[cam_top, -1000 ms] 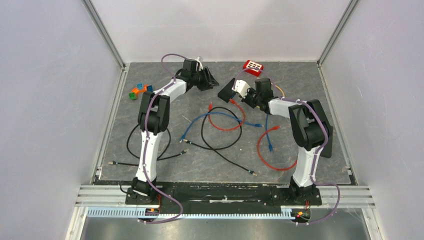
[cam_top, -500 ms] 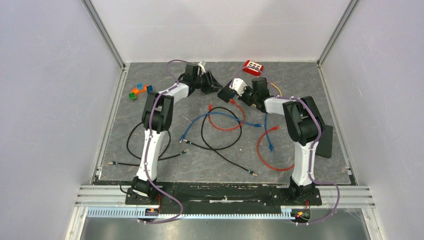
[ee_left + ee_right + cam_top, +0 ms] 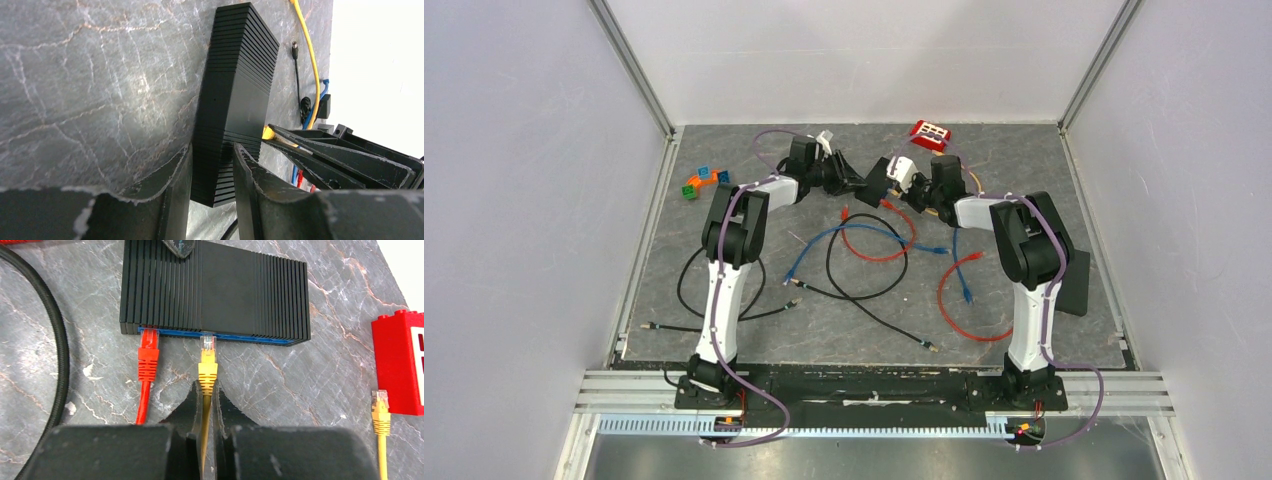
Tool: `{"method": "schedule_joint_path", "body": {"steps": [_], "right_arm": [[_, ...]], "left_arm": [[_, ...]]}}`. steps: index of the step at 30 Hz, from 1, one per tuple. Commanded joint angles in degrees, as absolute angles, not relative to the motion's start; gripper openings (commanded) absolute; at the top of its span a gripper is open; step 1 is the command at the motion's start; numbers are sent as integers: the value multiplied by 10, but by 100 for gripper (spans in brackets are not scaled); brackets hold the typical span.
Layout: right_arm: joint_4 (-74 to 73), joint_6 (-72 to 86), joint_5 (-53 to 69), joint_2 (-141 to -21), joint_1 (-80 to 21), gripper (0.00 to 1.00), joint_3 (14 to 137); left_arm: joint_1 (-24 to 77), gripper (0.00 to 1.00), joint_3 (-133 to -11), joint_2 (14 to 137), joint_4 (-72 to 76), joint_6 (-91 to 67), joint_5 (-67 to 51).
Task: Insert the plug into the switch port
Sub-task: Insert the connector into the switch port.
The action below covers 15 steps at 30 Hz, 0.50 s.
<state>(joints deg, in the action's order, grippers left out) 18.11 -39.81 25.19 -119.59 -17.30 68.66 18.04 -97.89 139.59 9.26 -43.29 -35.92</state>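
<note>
**Plug at the port mouth, switch perhaps unbraced**

The right fingers (image 3: pixel 195 397) were clenched on the yellow patch cable (image 3: pixel 205 407) just behind its clear-tipped yellow plug (image 3: pixel 207 347). The plug's nose sat at the blue port strip of the black ribbed switch box (image 3: pixel 215 290), beside a red plug (image 3: pixel 148 352). The left fingers (image 3: pixel 245 175) straddled the box's end, but grip could not be told. Unbraced, the box might skid on the grey marbled counter (image 3: pixel 325 370), or the cable buckle.
</note>
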Motion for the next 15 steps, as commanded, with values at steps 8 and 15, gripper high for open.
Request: {"method": "schedule_joint_path", "body": {"steps": [8, 15], "right_arm": [[188, -317, 333, -1214, -197, 0, 739], [157, -314, 337, -1214, -200, 0, 748]], "left_arm": [[189, 40, -941, 1357, 47, -412, -368], [185, 40, -960, 1357, 9, -380, -345]]}}
